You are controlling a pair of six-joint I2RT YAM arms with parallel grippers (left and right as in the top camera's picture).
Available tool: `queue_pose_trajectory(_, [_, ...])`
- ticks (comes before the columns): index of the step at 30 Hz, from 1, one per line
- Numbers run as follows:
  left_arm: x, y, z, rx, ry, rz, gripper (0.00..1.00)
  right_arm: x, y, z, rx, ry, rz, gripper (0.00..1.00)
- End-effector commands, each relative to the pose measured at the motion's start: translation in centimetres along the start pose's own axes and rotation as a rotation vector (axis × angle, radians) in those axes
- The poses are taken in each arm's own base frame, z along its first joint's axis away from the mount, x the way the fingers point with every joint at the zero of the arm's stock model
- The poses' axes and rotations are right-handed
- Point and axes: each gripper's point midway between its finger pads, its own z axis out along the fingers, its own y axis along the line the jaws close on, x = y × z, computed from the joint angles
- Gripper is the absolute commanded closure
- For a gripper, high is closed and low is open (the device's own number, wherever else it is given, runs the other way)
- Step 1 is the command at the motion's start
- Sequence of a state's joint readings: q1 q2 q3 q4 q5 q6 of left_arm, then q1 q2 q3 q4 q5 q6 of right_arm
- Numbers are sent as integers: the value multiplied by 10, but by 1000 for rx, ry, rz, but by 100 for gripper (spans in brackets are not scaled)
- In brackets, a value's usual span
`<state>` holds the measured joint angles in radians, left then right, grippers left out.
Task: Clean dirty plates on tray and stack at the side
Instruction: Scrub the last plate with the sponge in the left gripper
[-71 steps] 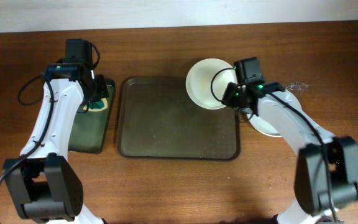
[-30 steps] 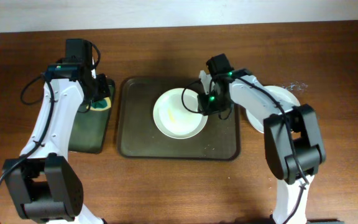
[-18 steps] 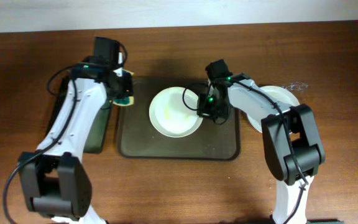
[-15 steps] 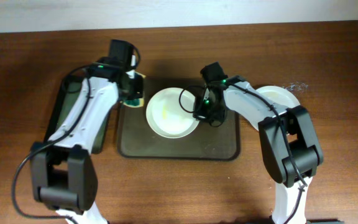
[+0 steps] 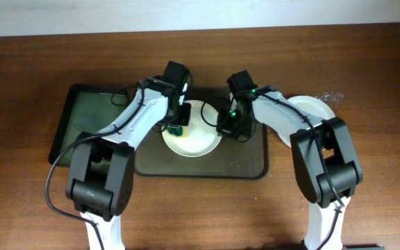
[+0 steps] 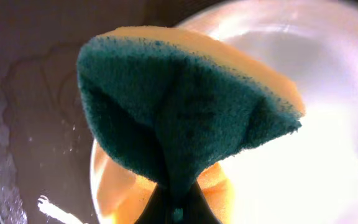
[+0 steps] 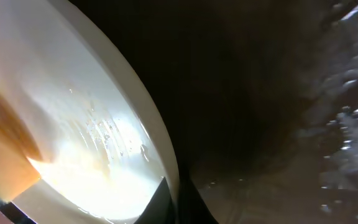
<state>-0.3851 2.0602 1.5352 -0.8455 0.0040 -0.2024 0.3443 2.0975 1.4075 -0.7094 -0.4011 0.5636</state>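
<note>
A white plate [image 5: 198,144] lies in the upper middle of the tray [image 5: 245,161]. The left gripper [image 5: 177,125] pinches a green-and-yellow sponge [image 6: 185,112] (folded by the squeeze) over the plate's left part. The right gripper [image 5: 225,125] is clamped on the plate's right rim. A second plate [image 5: 317,107] sits on the table, just right of the tray.

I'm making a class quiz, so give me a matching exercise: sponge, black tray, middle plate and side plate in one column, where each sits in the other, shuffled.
1 sponge
2 black tray
3 middle plate
4 side plate

A on the table, right of the brown tray
B in the left tool
C far left on the table
D on the brown tray, rim in the right tool

Pairs: 1-B, 2-C, 3-D, 4-A
</note>
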Motion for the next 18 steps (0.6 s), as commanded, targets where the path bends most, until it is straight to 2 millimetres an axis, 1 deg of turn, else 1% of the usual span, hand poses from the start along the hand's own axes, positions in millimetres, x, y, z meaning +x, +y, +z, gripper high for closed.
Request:
queue_pose_trajectory(1, [23,-13,18,88,119,82,100,3,-32,15,94,19,24,96])
queue_pose_trajectory(3, [43,-36,22,234,206,137,100,3,-32,15,94,19,17,96])
queue_pose_trajectory(4, [48,-44,20,290,224,154,100,3,-32,15,94,19,17,96])
queue_pose_trajectory(5, [48,-50,18,328,224,159,100,3,-32,15,93,20,17,96])
queue_pose_trajectory(8, [34,-53,20,335,165,169,100,4,-31,16,90,23,12,96])
queue_pose_trajectory(11, [4,-59,22,349,37,193,100,6,-29,17,90,29,4,96])
queue_pose_trajectory(12, [-17,-63,22,354,-55,210,100,7,-29,17,90,29,4,96])
queue_pose_trajectory(13, [-32,-61,21,335,-116,217,100,7,-29,17,90,29,4,96])
queue_pose_trajectory(15, [-49,-49,23,246,-185,217,100,7,-29,17,90,30,4,96])
queue_pose_trajectory(16, [-57,-34,25,153,-212,208,100,7,-29,17,90,30,4,96])
queue_pose_trajectory(17, [-60,-20,27,75,-220,184,100,7,-29,17,91,30,4,96])
queue_pose_trajectory(18, [-61,7,28,-76,-221,88,100,7,-29,17,91,30,4,96])
